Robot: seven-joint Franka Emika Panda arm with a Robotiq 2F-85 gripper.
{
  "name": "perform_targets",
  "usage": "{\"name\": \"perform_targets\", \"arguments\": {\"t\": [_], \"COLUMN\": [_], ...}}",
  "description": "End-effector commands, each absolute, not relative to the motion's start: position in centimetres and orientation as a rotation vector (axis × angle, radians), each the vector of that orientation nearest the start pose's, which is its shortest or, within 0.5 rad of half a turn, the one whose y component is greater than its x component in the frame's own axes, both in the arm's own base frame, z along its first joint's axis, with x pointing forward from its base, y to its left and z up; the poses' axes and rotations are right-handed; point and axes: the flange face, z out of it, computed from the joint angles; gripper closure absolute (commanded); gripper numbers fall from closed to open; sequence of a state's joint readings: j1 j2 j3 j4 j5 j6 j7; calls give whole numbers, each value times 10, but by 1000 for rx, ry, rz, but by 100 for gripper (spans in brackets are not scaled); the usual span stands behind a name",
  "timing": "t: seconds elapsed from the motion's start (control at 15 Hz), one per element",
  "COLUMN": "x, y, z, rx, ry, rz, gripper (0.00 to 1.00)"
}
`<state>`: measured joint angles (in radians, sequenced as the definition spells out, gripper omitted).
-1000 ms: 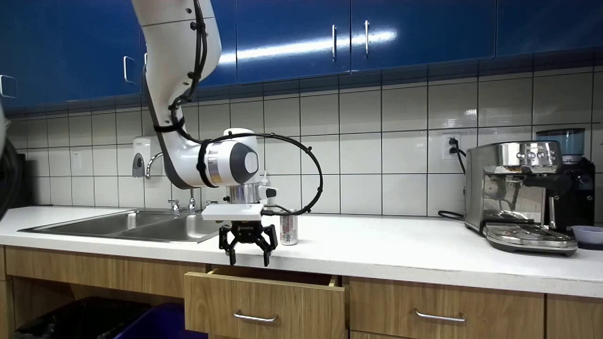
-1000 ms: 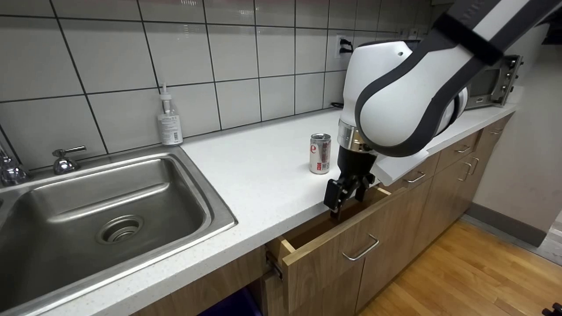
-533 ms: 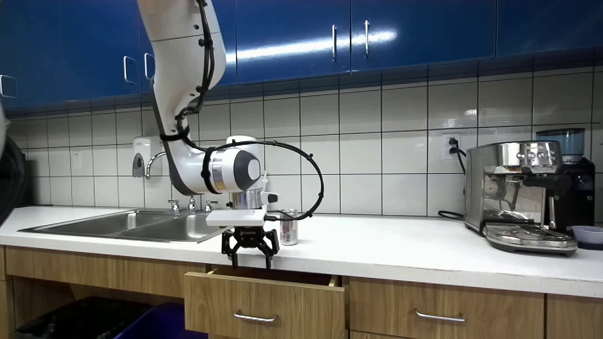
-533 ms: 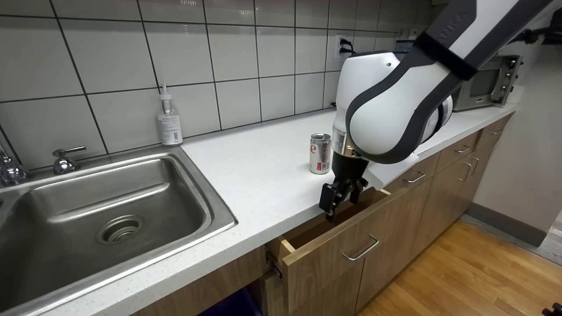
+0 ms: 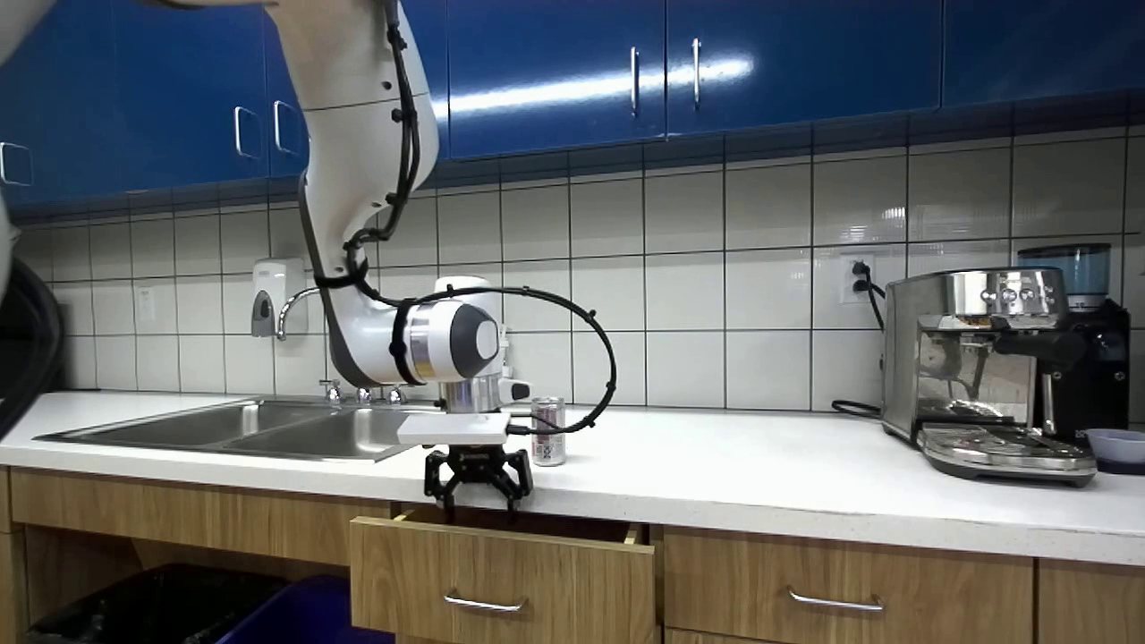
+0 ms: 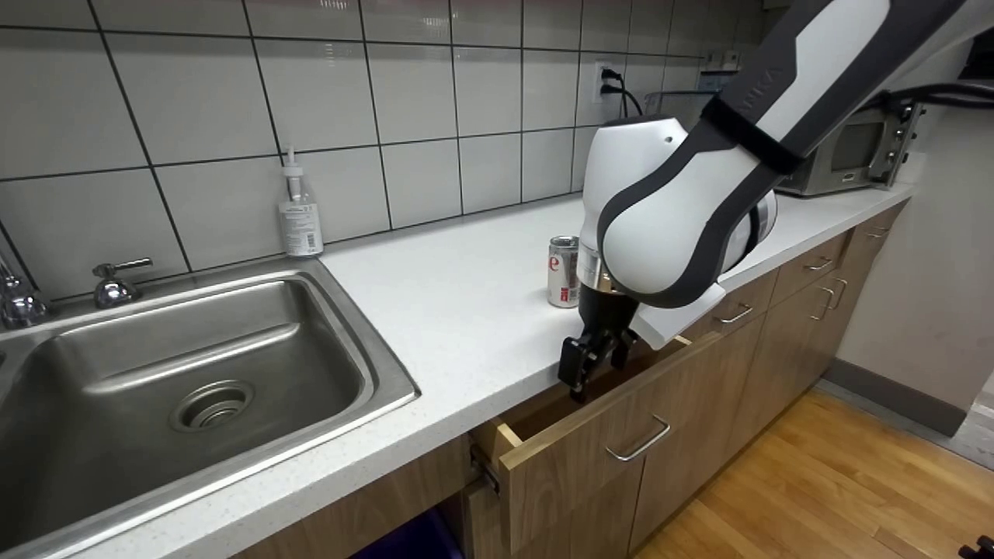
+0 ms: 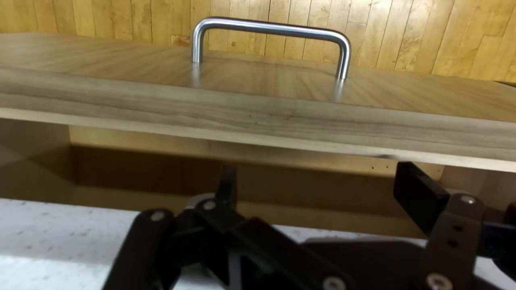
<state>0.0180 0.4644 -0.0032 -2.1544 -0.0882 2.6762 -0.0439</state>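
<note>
a: gripper (image 5: 480,512)?
b: jaws apart, empty, at the mouth of the pulled-out wooden drawer (image 5: 572,581). step: reach-in, probably.
a: next move calls for?
b: clearing the near front panel (image 7: 250,114). silver soda can (image 5: 548,452): beyond and right in an exterior view, on the countertop (image 5: 698,461).

In an exterior view, the tool (image 5: 481,510) points down, jaws apart, over the pulled-out drawer (image 5: 537,577). A can (image 5: 548,449) stands upright on the bench (image 5: 760,461).
</note>
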Motion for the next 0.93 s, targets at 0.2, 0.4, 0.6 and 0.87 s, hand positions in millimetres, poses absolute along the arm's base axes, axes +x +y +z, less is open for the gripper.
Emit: {"name": "perform_targets", "arguments": {"t": [0.2, 0.4, 0.6, 0.87], "x": [576, 572, 568, 559], "y": [14, 14, 15, 16], "z": [183, 183, 182, 181], "rx": [-3190, -3185, -3177, -3170], "ry": [-215, -175, -155, -129], "rz": [-133, -129, -131, -132], "gripper": [0, 0, 0, 0]}}
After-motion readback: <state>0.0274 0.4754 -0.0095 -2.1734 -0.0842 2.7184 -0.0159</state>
